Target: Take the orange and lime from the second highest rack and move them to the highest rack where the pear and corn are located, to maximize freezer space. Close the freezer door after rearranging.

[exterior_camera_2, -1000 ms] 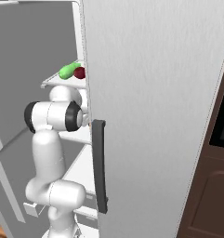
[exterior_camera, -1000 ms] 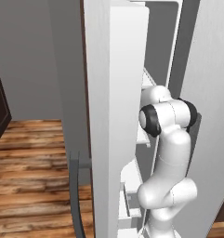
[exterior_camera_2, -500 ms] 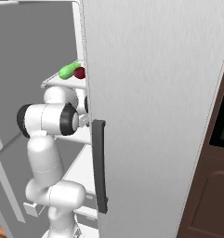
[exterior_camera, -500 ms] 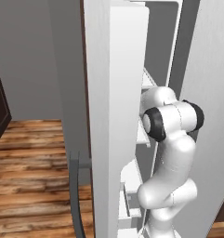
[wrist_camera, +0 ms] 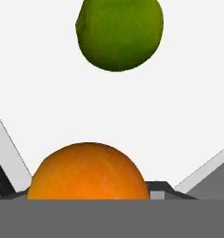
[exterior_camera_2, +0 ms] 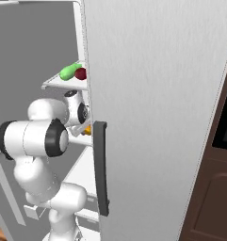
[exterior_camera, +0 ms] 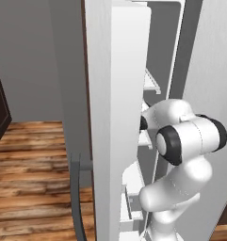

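The gripper (exterior_camera_2: 85,123) reaches into the freezer at the second highest rack, but its fingertips are hidden, so whether the jaws stand apart or clamp on anything cannot be told. In the hand view the orange (wrist_camera: 88,172) sits right at the bottom edge, very close to the hand, on the white rack (wrist_camera: 48,107), with the lime (wrist_camera: 119,31) farther along the same rack, apart from it. In the right base view a sliver of the orange shows beside the wrist, and the highest rack (exterior_camera_2: 56,84) above carries a green piece and a dark red one. The freezer door (exterior_camera: 119,117) stands open.
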Controlling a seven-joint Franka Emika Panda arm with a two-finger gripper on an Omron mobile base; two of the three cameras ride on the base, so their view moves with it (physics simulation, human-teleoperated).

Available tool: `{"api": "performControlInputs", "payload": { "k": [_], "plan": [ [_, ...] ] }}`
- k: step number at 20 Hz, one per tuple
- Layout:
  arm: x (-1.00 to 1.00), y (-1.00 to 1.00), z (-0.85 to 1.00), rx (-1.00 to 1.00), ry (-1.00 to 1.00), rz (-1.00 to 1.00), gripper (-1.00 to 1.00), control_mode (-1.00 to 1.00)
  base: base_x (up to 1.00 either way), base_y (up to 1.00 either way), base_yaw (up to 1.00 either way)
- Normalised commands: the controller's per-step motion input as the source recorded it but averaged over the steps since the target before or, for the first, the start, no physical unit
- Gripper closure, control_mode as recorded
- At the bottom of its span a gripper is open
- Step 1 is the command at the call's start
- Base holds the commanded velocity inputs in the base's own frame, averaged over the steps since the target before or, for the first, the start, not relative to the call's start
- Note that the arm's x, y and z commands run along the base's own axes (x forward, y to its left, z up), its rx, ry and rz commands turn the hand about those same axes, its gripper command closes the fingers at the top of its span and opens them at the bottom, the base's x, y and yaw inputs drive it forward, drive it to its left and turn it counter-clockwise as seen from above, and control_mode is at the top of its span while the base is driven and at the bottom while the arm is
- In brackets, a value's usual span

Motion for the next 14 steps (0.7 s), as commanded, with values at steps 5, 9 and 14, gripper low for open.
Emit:
{"api": "performControlInputs", "payload": {
  "k": [5, 9, 14],
  "plan": [
    [-0.88, 0.00, 0.31, 0.00, -0.07, 0.00, 1.00, -1.00, 0.00, 0.00, 0.00],
    [-0.81, 0.04, 0.85, 0.00, -0.09, 0.00, 1.00, -1.00, 0.00, 0.00, 0.00],
    [-0.64, 0.18, 0.98, 0.00, -0.10, 0.00, 1.00, -1.00, 0.00, 0.00, 0.00]
  ]
}}
